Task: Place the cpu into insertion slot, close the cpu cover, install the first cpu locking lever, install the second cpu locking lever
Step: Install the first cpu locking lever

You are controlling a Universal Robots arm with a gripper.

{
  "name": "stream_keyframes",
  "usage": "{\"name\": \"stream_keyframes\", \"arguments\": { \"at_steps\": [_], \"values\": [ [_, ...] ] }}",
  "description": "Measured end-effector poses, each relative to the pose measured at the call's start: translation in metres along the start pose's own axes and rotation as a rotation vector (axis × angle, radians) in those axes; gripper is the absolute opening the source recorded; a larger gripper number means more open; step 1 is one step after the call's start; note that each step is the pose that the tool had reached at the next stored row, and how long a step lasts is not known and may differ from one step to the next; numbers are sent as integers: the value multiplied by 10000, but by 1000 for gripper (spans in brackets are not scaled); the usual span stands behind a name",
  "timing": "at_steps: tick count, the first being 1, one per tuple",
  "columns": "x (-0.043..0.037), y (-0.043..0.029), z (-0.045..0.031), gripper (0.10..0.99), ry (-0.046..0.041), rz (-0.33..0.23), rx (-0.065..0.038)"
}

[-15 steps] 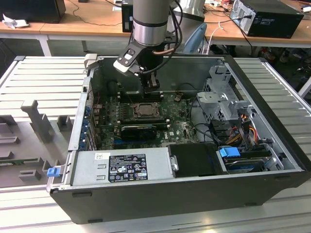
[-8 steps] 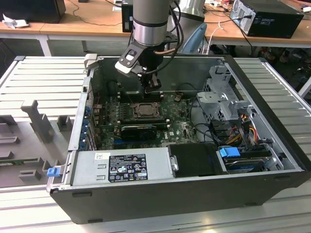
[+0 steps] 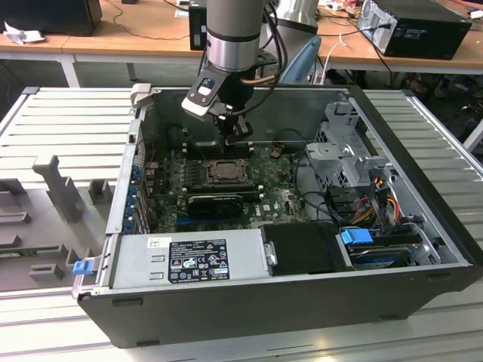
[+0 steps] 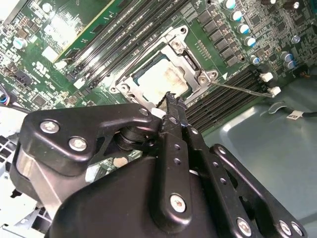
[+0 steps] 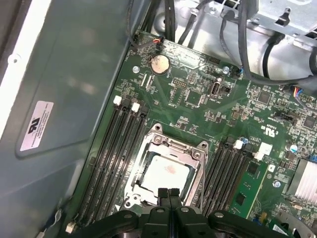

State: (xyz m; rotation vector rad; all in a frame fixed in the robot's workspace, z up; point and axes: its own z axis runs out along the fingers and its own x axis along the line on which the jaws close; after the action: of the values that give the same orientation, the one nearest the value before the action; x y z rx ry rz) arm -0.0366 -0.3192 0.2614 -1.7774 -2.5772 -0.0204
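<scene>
The cpu (image 5: 166, 173) sits in the socket on the green motherboard (image 5: 198, 99), its pale metal top showing. It also appears in the second wrist view (image 4: 166, 79) and in the exterior view (image 3: 224, 171). The cpu cover (image 5: 194, 151) lies flat as a metal frame around it (image 4: 195, 67). My gripper (image 5: 168, 194) hangs just above the socket's edge, fingertips pressed together and holding nothing (image 4: 172, 101) (image 3: 238, 136). A thin metal rod (image 4: 240, 89) runs from one socket corner across the memory slots.
The open computer case (image 3: 249, 302) has tall walls around the board. Memory slots (image 5: 116, 144) flank the socket on both sides. A drive cage (image 3: 343, 151) and cable bundles (image 3: 377, 196) fill the exterior view's right, and a power supply (image 3: 196, 260) sits at the front.
</scene>
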Motion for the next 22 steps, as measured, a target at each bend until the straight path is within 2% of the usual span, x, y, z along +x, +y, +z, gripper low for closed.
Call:
{"name": "stream_keyframes", "arguments": {
  "at_steps": [5, 10, 13, 16, 22],
  "values": [
    [0, 0, 0, 106, 2, -459, 7],
    [0, 0, 0, 106, 6, -1331, 22],
    [0, 0, 0, 106, 9, -1991, 32],
    [0, 0, 0, 106, 14, -2999, 49],
    [0, 0, 0, 106, 20, -4296, 70]
  ]
}}
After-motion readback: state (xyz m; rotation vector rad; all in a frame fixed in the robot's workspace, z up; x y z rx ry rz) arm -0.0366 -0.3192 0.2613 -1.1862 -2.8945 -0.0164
